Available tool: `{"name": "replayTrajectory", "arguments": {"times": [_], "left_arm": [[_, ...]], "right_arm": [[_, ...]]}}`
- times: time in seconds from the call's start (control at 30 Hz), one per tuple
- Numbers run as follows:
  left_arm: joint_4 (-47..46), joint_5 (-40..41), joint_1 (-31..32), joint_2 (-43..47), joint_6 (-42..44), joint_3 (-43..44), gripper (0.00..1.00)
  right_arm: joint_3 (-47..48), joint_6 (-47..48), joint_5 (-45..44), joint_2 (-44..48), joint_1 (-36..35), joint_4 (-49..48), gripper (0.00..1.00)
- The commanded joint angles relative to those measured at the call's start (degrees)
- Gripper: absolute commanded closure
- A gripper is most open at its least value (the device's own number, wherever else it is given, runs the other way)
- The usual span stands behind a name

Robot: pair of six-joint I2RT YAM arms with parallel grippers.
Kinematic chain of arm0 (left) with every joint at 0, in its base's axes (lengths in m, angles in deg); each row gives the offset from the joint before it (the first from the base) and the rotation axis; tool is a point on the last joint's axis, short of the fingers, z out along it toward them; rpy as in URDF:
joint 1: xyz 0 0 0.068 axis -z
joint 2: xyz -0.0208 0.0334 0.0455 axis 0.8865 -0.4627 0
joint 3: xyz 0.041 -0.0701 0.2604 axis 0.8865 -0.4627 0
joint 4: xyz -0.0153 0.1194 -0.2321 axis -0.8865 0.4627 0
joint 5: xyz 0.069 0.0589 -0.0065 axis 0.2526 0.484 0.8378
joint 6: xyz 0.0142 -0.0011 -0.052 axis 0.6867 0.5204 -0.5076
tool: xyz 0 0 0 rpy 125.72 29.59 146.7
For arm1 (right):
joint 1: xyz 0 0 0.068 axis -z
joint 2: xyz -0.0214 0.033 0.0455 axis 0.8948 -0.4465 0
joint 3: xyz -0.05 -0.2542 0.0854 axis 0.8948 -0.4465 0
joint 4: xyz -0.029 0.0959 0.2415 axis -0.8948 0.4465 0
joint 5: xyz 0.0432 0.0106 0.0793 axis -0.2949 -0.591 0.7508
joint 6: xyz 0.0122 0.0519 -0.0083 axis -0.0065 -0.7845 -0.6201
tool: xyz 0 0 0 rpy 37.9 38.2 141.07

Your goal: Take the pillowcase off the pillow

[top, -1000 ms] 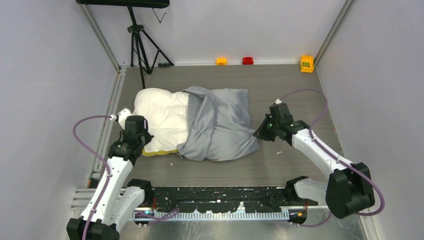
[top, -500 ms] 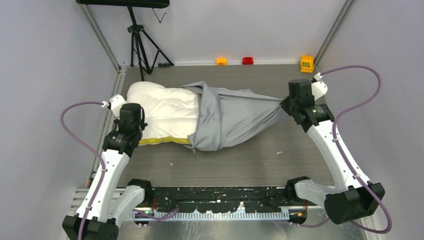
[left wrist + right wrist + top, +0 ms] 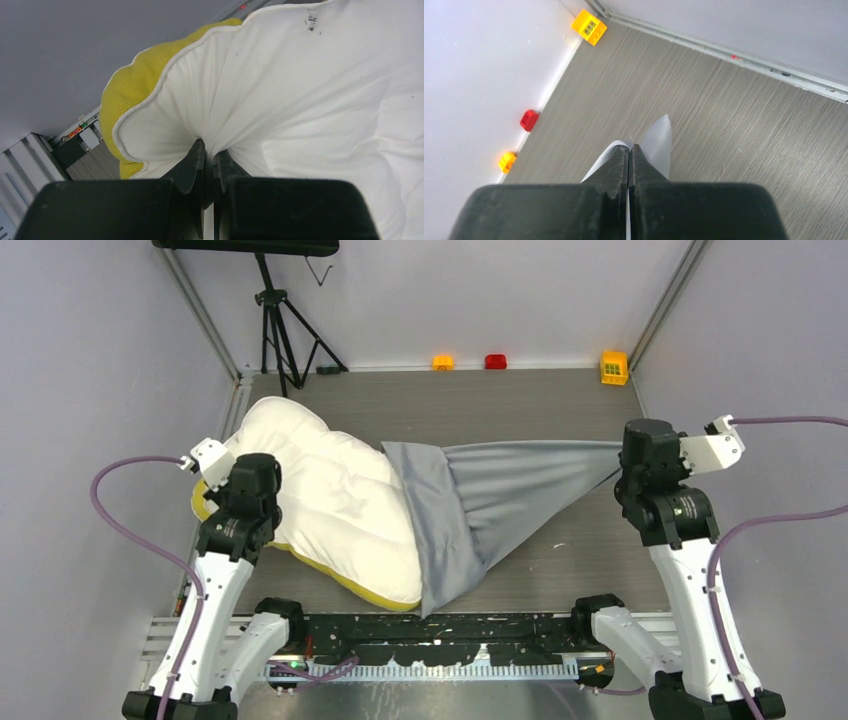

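The pillow [image 3: 330,495], white quilted with a yellow edge, lies on the left half of the table, mostly bare. My left gripper [image 3: 268,508] is shut on its left edge; the left wrist view shows white fabric [image 3: 280,95] bunched between the jaws of the left gripper [image 3: 210,150]. The grey-blue pillowcase [image 3: 500,490] is stretched taut to the right, still covering the pillow's right end. My right gripper [image 3: 622,465] is shut on its far right corner, held off the table; a grey corner [image 3: 658,142] pokes past the tips of the right gripper [image 3: 629,149].
A tripod [image 3: 285,330] stands at the back left. Small orange [image 3: 442,362], red [image 3: 495,361] and yellow [image 3: 613,366] blocks sit along the back wall. Walls close the table on the left and right.
My right gripper has pulled the pillowcase corner far to the right and up, stretching it taut. More white pillow is uncovered, and the pillow has swung toward the near edge under my left grip.
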Motion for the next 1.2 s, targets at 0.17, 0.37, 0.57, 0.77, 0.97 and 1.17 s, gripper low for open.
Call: {"name": "replayTrajectory", "arguments": {"times": [0.17,0.37,0.57,0.77,0.97,1.17], "left_arm": [[-9.21,-11.83,-0.5,-1.3,2.54,-1.09,0.58],[-3.65,-18.61,-0.51,-4.06,1.21,3.45,0.01],[-3.92,-36.61,-0.51,-6.06,1.33,6.96,0.07],[-4.57,-56.52,2.62,-14.78,1.18,8.98,0.04],[-4.22,-59.15,11.58,-21.28,6.9,10.72,0.0],[-1.77,-66.64,14.6,-25.87,10.68,12.56,0.0]], "right_arm": [[-1.93,10.12,10.22,0.13,0.58,-9.3,0.69],[0.47,16.93,29.53,-6.1,0.61,-8.19,0.2],[1.78,17.18,46.63,-12.27,0.56,-6.47,0.14],[0.64,22.89,57.48,-20.18,-7.29,-5.87,0.11],[-2.63,23.7,58.1,-24.22,-20.55,-11.22,0.1],[-4.41,21.93,58.69,-28.57,-23.44,-17.67,0.1]]}}
